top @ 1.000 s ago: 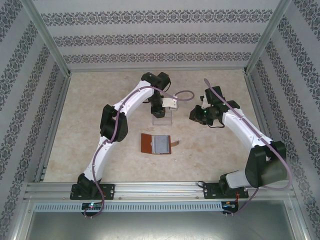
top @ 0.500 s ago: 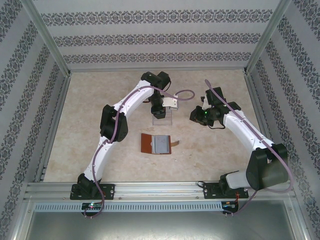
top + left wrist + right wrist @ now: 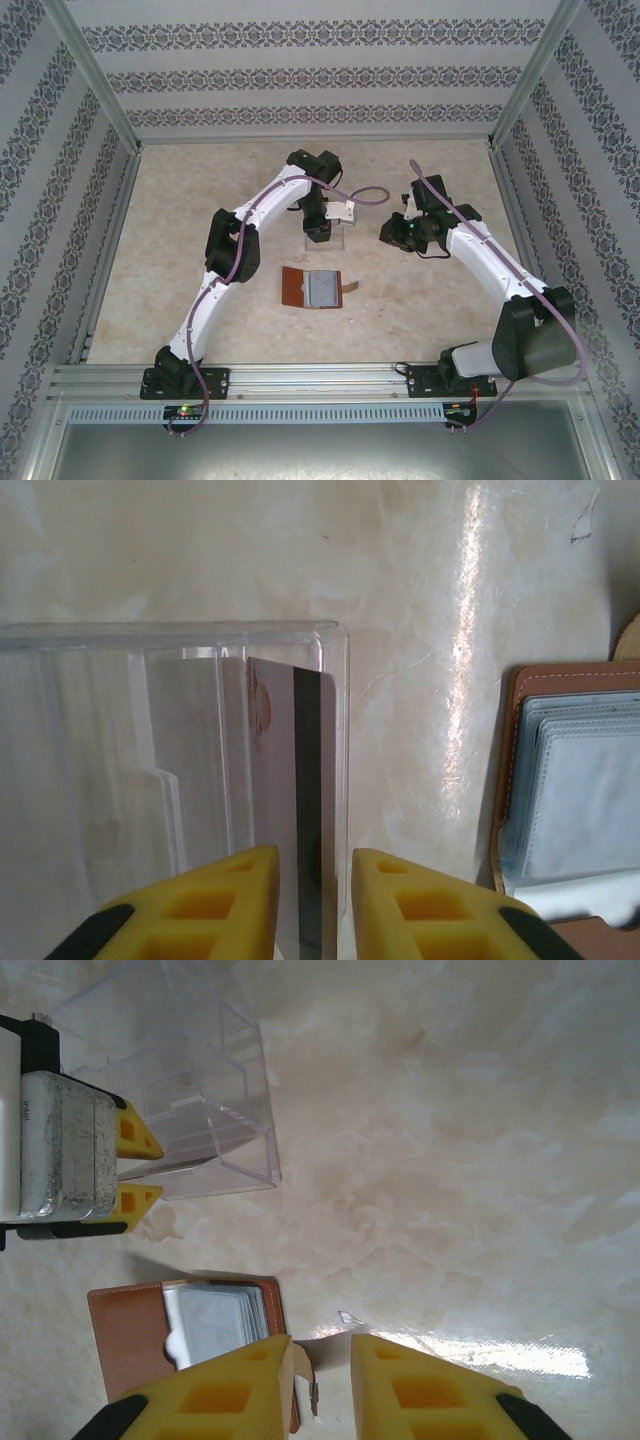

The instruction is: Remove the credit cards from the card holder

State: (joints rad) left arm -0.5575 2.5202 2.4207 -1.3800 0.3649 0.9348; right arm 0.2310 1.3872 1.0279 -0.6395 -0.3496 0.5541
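Nudged down since a second ago: left gripper (image 3: 315, 865), jaws slightly apart above pale grey plastic card (image 3: 290, 780) standing in clear plastic box (image 3: 150, 710), grip impossible to tell. Likely one card delivered. Centre frame, brown leather card holder (image 3: 318, 288) open on desk (image 3: 180, 260), whitish card (image 3: 177, 1345) peeking out, plain from right wrist, too small from above. Right gripper (image 3: 320, 1355) narrowly apart, empty.

Between my left fingers (image 3: 225, 905) the card (image 3: 300, 780) runs off at 6 o'clock; the wallet (image 3: 585, 790) is cut at 3 o'clock.
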